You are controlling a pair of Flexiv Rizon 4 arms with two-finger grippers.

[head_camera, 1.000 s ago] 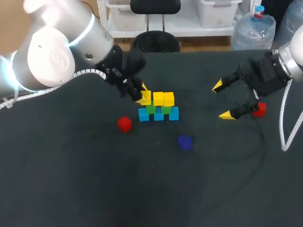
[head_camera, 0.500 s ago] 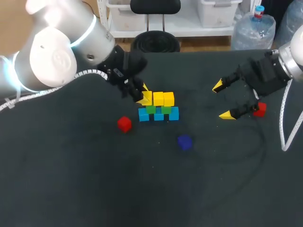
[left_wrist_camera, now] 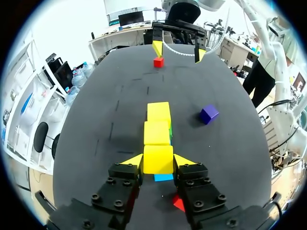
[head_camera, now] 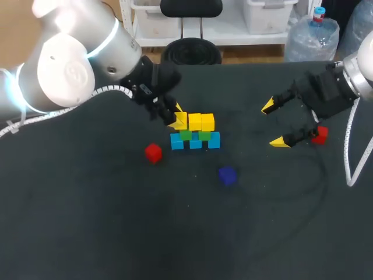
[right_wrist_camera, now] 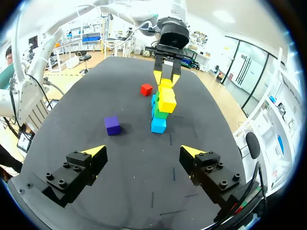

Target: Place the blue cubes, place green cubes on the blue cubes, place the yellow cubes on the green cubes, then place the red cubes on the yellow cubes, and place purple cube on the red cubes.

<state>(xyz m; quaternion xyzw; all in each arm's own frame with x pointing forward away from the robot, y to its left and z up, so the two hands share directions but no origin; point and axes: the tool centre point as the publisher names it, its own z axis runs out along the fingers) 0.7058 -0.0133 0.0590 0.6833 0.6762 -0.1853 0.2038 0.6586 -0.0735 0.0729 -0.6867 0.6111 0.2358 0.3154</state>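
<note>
The black tabletop (head_camera: 116, 233) carried eleven cubes in all. The left arm (head_camera: 70, 64) entered from the left and reached to the stack near the middle; the right arm (head_camera: 358, 73) entered from the right and was held well apart from the stack. The left tool (left_wrist_camera: 158, 160) was clamped on the end yellow cube (left_wrist_camera: 158, 159), one yellow tip pressed to each side of it, as the left wrist view showed. The right tool (head_camera: 274, 123) hung with its fingers wide apart and nothing between them. The stack stood in three tiers. Bottom tier: three blue cubes (head_camera: 195, 142) in a row on the tabletop, with gaps between them. Middle tier: two green cubes (head_camera: 185, 135) resting on the blue row. Top tier: three yellow cubes (head_camera: 208, 122) in a line on the green ones, the end yellow cube being the one nearest the left arm. Two red cubes were noted, neither on the stack: the first red cube (head_camera: 153, 153) lay on the tabletop near the stack on the left arm's side, and the second red cube (head_camera: 319, 135) lay just beside the right tool. One purple cube (head_camera: 227, 175) lay alone on the tabletop, near the stack on its front side.
</note>
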